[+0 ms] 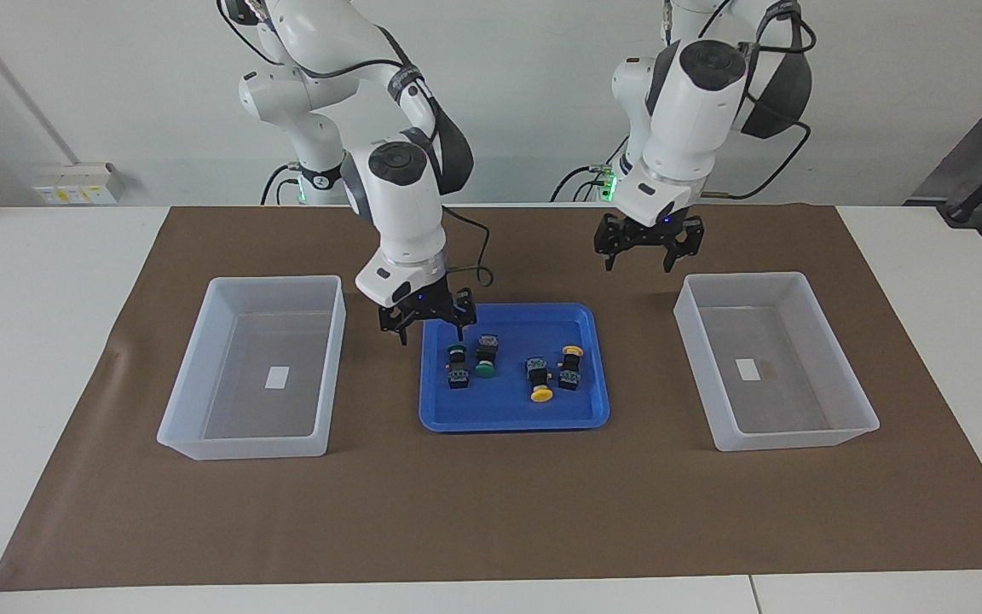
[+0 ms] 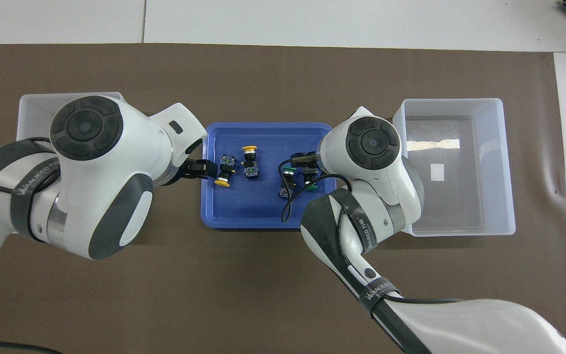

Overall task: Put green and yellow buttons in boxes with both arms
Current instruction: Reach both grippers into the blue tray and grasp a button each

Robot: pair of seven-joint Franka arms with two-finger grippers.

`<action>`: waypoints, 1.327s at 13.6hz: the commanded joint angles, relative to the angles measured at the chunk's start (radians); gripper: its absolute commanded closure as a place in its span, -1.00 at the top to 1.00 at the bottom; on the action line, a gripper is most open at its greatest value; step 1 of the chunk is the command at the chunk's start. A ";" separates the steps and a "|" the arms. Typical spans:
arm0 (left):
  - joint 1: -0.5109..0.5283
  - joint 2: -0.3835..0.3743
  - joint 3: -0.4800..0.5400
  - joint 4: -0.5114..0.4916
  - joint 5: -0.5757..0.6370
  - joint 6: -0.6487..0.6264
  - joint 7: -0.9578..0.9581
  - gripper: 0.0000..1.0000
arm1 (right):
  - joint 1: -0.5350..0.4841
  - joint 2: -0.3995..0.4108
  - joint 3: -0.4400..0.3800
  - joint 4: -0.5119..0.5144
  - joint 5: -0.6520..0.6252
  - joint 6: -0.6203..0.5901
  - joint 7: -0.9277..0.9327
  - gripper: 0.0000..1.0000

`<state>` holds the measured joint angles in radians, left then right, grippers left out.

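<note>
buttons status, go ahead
Both pincers open, right pincer low over blue tray, left pincer higher. Four buttons in tray. Boxes empty.

You had a plain pale wall (image 1: pixel 525 102) at the robots' end, with a socket strip (image 1: pixel 77 182) mounted low on it. The white table (image 1: pixel 31 281) carried a brown mat (image 1: pixel 491 512) under even light.

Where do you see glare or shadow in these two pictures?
Overhead view: a bright glare strip lies on the floor of the box at the right arm's end. Facing view: soft shadows fall on the brown mat beside both boxes and the blue tray; no strong glare there.
</note>
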<state>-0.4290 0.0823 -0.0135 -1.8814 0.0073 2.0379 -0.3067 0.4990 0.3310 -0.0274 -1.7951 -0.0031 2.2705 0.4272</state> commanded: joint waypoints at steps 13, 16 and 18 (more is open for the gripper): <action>-0.103 0.189 0.017 -0.160 -0.010 0.435 0.020 0.96 | 0.039 0.080 -0.002 -0.069 -0.012 0.147 0.008 0.55; -0.102 0.195 0.017 -0.159 -0.012 0.439 0.067 0.89 | 0.039 0.088 -0.002 -0.082 -0.012 0.165 0.010 0.45; -0.102 0.204 0.017 -0.160 -0.012 0.442 0.087 0.84 | 0.039 0.086 -0.003 -0.104 -0.012 0.196 0.004 0.06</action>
<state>-0.5191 0.2749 -0.0111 -2.0416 0.0070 2.4606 -0.2567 0.5351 0.4185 -0.0274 -1.8695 -0.0042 2.4220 0.4272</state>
